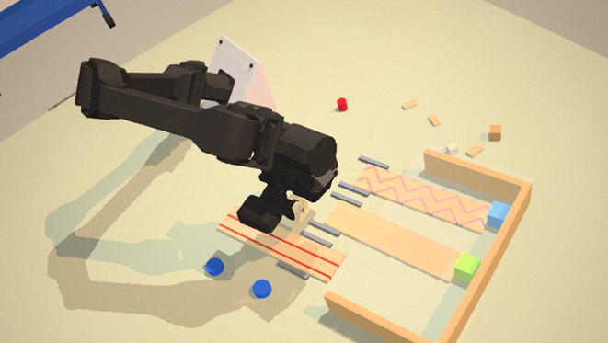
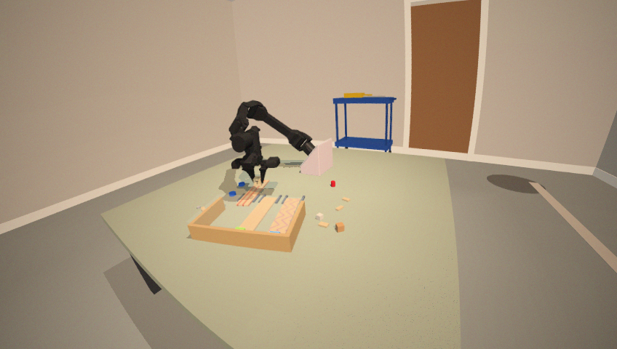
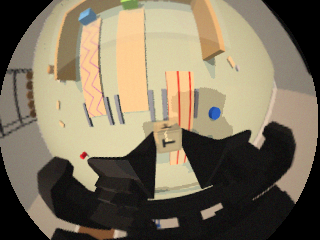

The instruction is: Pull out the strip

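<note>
The labelled cube point(image 3: 166, 138) was a small tan wooden block with a dark mark on the face turned toward the wrist camera; the mark was too small to read. It sat between the two dark fingers of the gripper point(image 3: 167, 160), which were closed on its sides and held it. In the wrist view the cube appeared at the fingertips, in the narrow gap between them, with the ground well below it. From the top view the cube point(image 1: 299, 209) showed just beside the black gripper point(image 1: 278, 212), above the near end of the red-lined strip point(image 1: 304, 250).

The red-lined strip was a pale wooden slat with thin red lines along its length. It lay on the green mat point(image 1: 441, 35), drawn out of the open side of the wooden tray point(image 1: 486, 271), with short grey rails point(image 1: 316, 238) beside it. Two other strips reached into the tray: a plain wooden strip point(image 1: 397, 240) with a green cube point(image 1: 466, 266) at its far end, and a pink zigzag strip point(image 1: 423, 196) with a light blue cube point(image 1: 498, 214) at its far end. Two blue discs point(image 1: 214, 266) lay on the mat near the red-lined strip.
</note>
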Motion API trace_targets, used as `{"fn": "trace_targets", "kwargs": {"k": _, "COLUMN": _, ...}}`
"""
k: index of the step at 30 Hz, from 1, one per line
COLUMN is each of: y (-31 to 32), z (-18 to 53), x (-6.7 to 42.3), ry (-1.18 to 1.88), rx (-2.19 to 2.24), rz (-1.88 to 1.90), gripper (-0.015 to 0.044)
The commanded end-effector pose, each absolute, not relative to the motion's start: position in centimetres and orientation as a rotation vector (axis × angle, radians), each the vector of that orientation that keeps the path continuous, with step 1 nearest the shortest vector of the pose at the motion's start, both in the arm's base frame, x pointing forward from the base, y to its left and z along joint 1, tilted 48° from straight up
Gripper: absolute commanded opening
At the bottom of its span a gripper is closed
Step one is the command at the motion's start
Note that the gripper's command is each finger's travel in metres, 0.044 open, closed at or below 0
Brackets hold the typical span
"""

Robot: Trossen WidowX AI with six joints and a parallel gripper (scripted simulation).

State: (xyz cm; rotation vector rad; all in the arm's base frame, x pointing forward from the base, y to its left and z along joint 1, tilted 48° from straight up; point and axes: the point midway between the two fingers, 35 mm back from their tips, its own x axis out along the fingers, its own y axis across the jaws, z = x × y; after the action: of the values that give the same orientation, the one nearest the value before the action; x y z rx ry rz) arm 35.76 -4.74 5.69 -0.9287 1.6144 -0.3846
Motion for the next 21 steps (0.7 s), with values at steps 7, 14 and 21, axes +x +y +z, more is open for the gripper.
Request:
{"fn": "trace_targets", "kwargs": {"k": 7, "y": -4.1, "z": 5.1, "x": 32.0, "ry": 1.613, "rx": -0.923, "rz": -0.382, "gripper": 0.0000}}
{"fn": "trace_targets", "kwargs": {"k": 14, "y": -4.0, "z": 4.7, "x": 29.7, "ry": 1.614, "rx": -0.923, "rz": -0.382, "gripper": 0.0000}}
{"fn": "trace_targets", "kwargs": {"k": 21, "y": -2.4, "z": 6.1, "x": 29.7, "ry": 1.614, "rx": -0.922, "rz": -0.380, "gripper": 0.0000}}
